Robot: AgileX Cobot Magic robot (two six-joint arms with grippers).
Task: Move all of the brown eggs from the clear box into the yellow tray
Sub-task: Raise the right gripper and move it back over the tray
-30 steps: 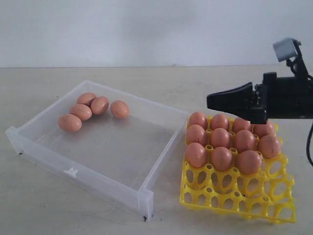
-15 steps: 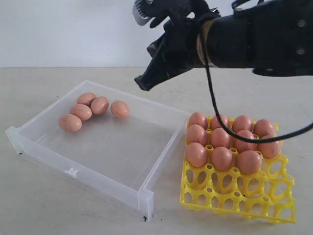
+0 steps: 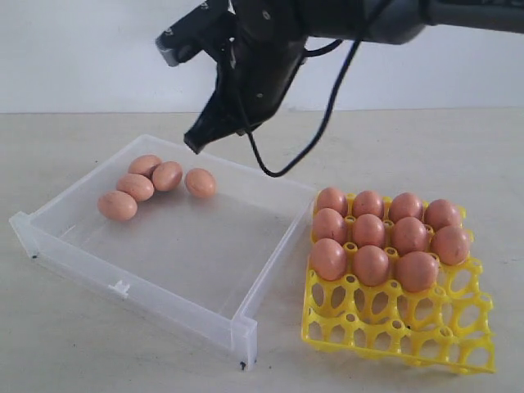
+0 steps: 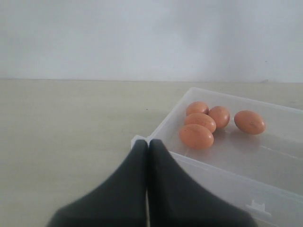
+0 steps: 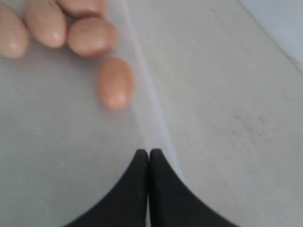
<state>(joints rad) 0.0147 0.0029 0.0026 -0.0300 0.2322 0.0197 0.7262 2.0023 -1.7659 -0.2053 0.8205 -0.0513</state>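
Note:
Several brown eggs (image 3: pixel 166 175) lie bunched in the far left corner of the clear box (image 3: pixel 246 291); they also show in the left wrist view (image 4: pixel 196 136) and the right wrist view (image 5: pixel 115 82). More brown eggs (image 3: pixel 371 264) fill the back cells of the yellow tray (image 3: pixel 409 336), on the right. My right gripper (image 3: pixel 195 144) hangs shut and empty above the box's far wall, just right of the loose eggs; its tips (image 5: pixel 148 152) meet over that wall. My left gripper (image 4: pixel 148 143) is shut and empty, raised outside the box's near left corner (image 4: pixel 140 139).
The box and tray stand side by side on a pale tabletop (image 3: pixel 74 344) before a white wall. The right arm's black cable (image 3: pixel 327 106) loops down above the box's back edge. Several front cells of the tray hold nothing.
The right arm has swung from beside the tray, leftward, to above the box's far wall. It stayed shut. Eggs, box and tray have not moved.

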